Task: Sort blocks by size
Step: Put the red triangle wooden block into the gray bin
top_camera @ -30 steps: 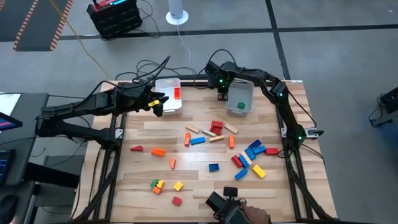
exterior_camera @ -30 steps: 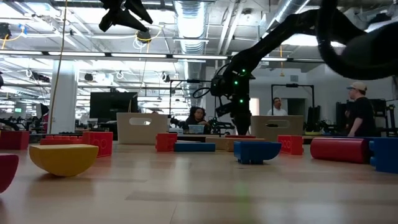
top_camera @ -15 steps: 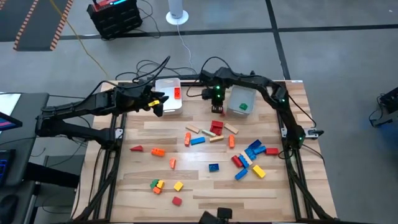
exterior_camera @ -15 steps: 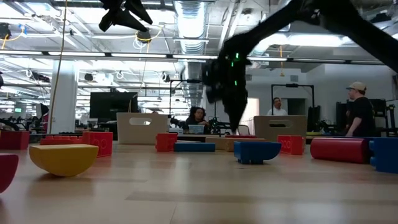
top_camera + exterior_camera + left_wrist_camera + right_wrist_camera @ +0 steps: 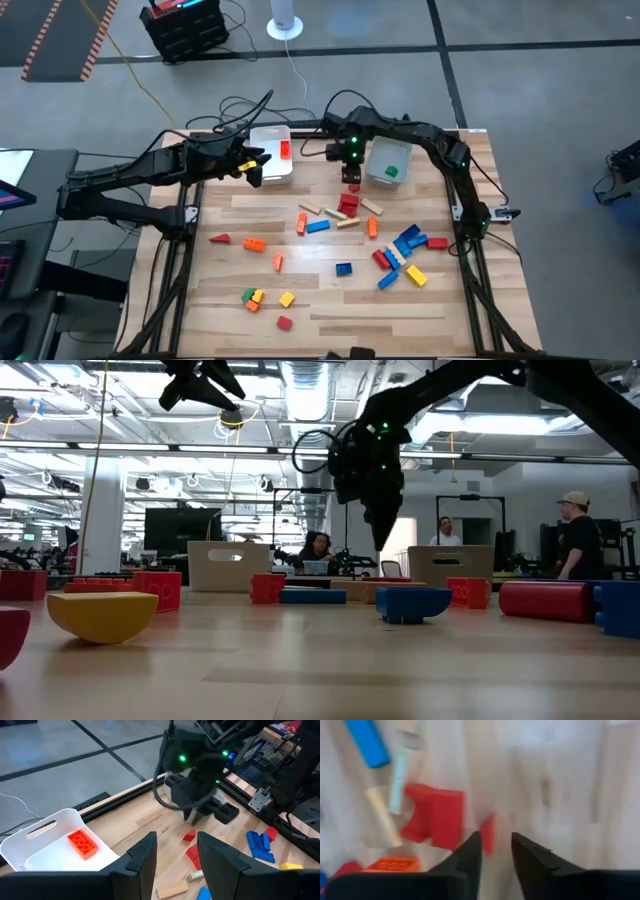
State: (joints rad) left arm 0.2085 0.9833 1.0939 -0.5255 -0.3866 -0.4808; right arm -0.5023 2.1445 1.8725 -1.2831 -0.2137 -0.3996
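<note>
Blocks in red, orange, yellow, blue, green and tan lie scattered over the wooden table, with a red one near the middle. My right gripper points steeply down between the two bins, open. It hangs above a small red block that lies on the table, and it touches nothing. My left gripper hovers open and empty by the left bin, which holds a red block. The right bin holds a green block.
Tan bars and a blue bar lie beside the red block. A blue cluster sits toward the right, and yellow and green blocks near the front left. People stand in the room beyond the table.
My right gripper has left the right bin, moving toward the table's front edge and rising. It has tipped to point more steeply down and now hangs over the small red block between the bins. The small red block has moved to the front of the gap between the bins; the other blocks and the bins lie as before.
</note>
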